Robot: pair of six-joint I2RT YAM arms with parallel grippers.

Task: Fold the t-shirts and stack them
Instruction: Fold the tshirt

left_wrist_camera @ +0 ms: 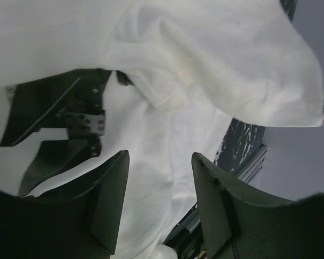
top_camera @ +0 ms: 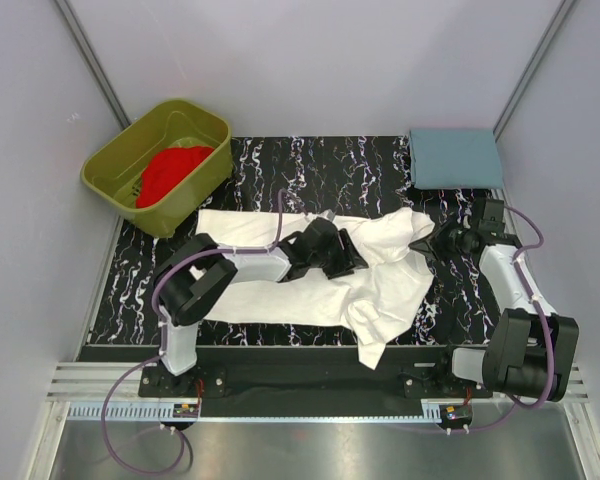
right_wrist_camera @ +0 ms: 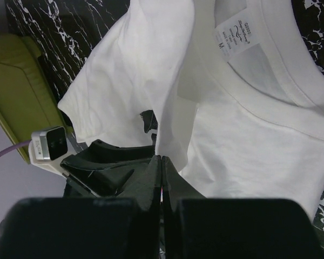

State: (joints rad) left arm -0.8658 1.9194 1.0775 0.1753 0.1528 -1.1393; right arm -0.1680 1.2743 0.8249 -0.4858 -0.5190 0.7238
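The white t-shirt lies spread and rumpled across the black marbled mat, collar and size label towards the right wrist camera. My right gripper is shut on a raised fold of its right side. My left gripper hovers over the middle of the shirt, jaws open and empty, with white cloth below and beyond them. The red t-shirt lies bunched in the olive-green tub at the back left.
A folded blue-grey cloth lies at the back right corner of the mat. The tub also shows in the right wrist view. Grey walls close in the sides and back. A metal rail runs along the near edge.
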